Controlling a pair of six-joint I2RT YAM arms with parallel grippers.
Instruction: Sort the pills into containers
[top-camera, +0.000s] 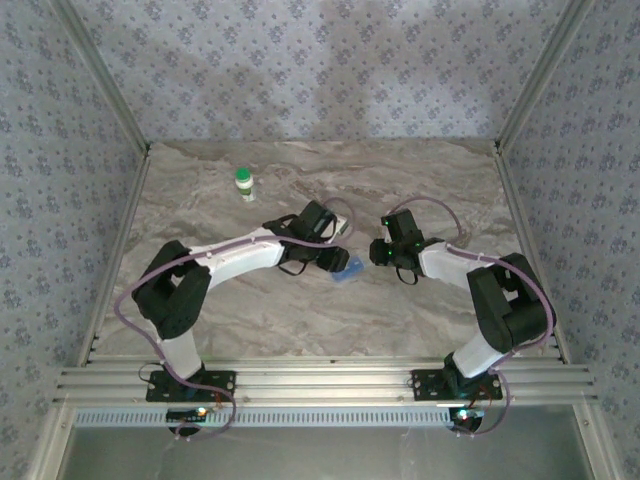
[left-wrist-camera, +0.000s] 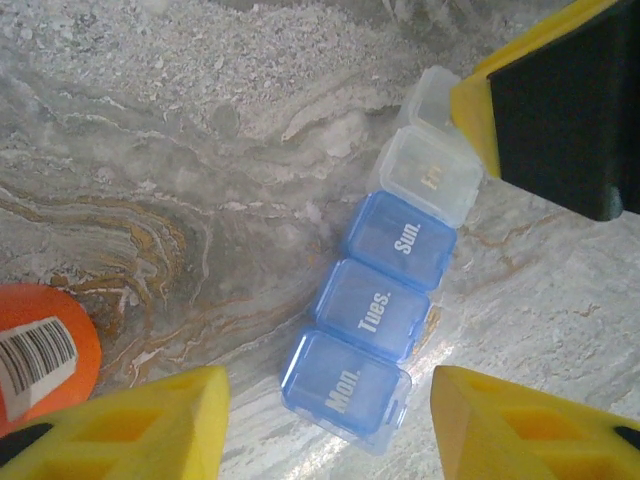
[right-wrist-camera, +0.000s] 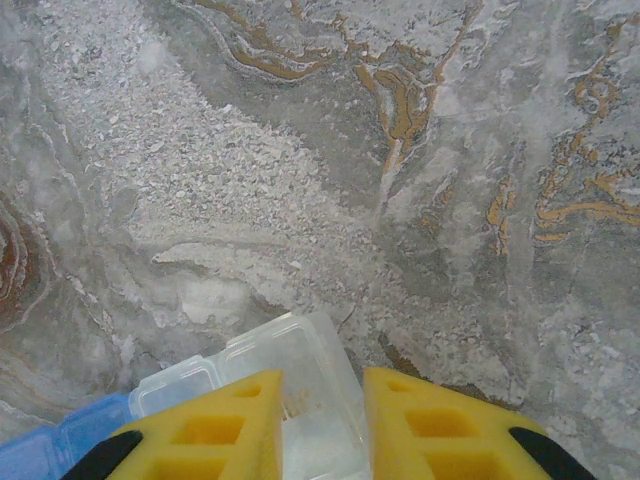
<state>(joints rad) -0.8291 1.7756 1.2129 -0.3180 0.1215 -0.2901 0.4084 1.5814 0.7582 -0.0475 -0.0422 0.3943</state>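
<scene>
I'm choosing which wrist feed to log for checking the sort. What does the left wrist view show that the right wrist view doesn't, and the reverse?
Left wrist: the orange bottle, blue lids of the pill box marked Mon., Tues. and Sun., and the open left hand above them. Right wrist: both fingers of the right hand pinching the box's clear end. Both: that clear end, part of the right hand, the marble table.

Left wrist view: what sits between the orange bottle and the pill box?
Only bare marbled tabletop, seen in the left wrist view, separates orange bottle and pill box.
</scene>
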